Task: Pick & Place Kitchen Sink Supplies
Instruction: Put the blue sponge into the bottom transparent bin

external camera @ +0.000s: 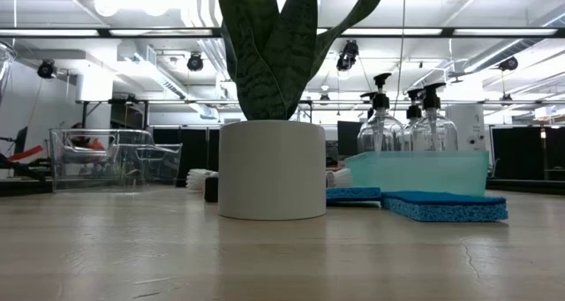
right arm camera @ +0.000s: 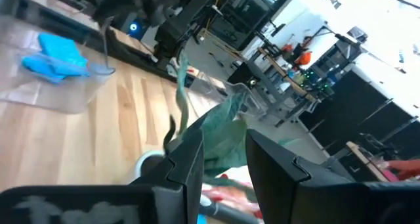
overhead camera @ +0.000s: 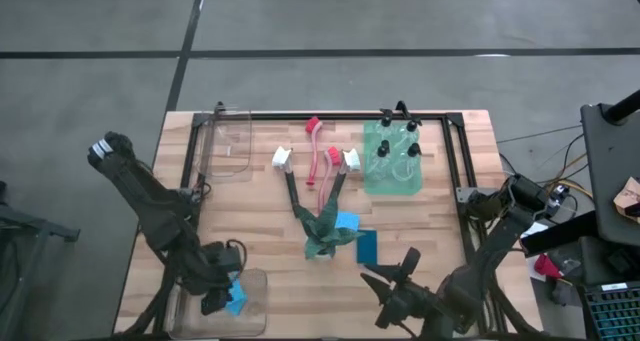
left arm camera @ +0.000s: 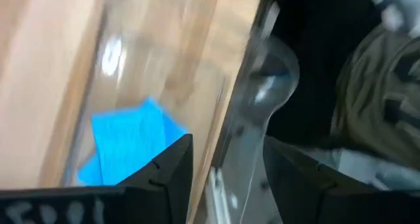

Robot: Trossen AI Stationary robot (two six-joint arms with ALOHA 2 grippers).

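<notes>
Two bright blue sponges [overhead camera: 236, 299] already lie in the clear bin [overhead camera: 255, 281] at the counter's [overhead camera: 260, 221] near left corner, and the left end effector [overhead camera: 218, 301] hovers just over it, fingers apart and empty. Releasing looks done; next the right end effector [overhead camera: 385, 299], open near the dark sponge [overhead camera: 367, 246], should probably grasp it.

The right gripper [right arm camera: 223, 159], fingers slightly parted and empty, points at the plant [right arm camera: 211, 133] on the wooden table [right arm camera: 98, 142], with two blue sponges [right arm camera: 58, 55] in a clear bin [right arm camera: 65, 96] beyond, near the left arm [right arm camera: 141, 4].
</notes>
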